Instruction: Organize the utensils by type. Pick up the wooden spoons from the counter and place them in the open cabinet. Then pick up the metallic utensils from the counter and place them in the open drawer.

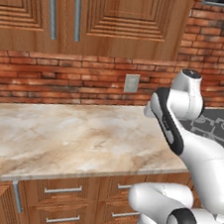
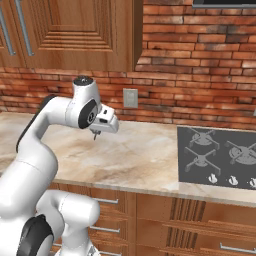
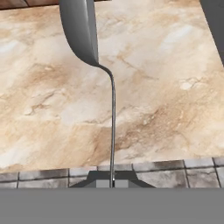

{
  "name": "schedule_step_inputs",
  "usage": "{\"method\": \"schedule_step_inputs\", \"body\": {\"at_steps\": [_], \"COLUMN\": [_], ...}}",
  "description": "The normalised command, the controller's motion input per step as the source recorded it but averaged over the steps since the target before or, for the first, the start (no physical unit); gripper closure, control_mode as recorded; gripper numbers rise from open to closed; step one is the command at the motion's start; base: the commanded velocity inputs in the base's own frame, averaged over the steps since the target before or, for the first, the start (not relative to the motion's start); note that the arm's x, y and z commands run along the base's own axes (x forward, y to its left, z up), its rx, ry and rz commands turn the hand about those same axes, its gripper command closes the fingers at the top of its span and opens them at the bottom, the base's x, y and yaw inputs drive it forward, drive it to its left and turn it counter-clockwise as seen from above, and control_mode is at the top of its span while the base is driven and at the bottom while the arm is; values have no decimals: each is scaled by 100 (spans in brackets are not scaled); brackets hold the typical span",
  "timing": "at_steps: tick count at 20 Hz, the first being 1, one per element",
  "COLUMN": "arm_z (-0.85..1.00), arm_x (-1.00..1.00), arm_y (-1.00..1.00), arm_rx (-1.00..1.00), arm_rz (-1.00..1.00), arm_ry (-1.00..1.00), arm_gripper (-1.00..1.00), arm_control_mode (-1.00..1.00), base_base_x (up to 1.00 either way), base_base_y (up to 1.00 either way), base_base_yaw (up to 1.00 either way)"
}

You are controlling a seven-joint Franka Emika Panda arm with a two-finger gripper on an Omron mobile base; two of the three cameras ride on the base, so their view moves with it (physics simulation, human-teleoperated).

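pincer (image 3: 112,183) clamped tight on the wire-thin handle of a grey metal spoon (image 3: 83,30), carried in the air above the marble bench (image 1: 55,136), risks letting that slim handle pivot or slip free during travel toward the drawer.

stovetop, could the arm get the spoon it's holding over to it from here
Probably yes: the gripper, shut on the metal spoon, hangs above bare counter, with nothing standing between it and the stovetop.

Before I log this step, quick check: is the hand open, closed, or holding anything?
Hand: closed on the thin handle of a grey metal spoon, held above the counter.
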Motion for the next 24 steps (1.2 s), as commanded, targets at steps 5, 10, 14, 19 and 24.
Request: {"method": "schedule_step_inputs", "body": {"at_steps": [5,10,14,19,24], "arm_z": [31,18,14,10,0], "arm_x": [-36,-25,-36,-31,0], "arm_y": [19,8,0,0,0], "arm_rx": [-2,-2,0,0,0], "arm_rz": [0,0,0,-1,0], "arm_ry": [-1,-4,-14,-9,0], "arm_gripper": [100,100,100,100,100], "arm_control_mode": [-100,-100,-100,-100,-100], "base_base_x": [0,0,0,0,0], "base_base_y": [0,0,0,0,0], "base_base_yaw": [0,0,0,0,0]}}
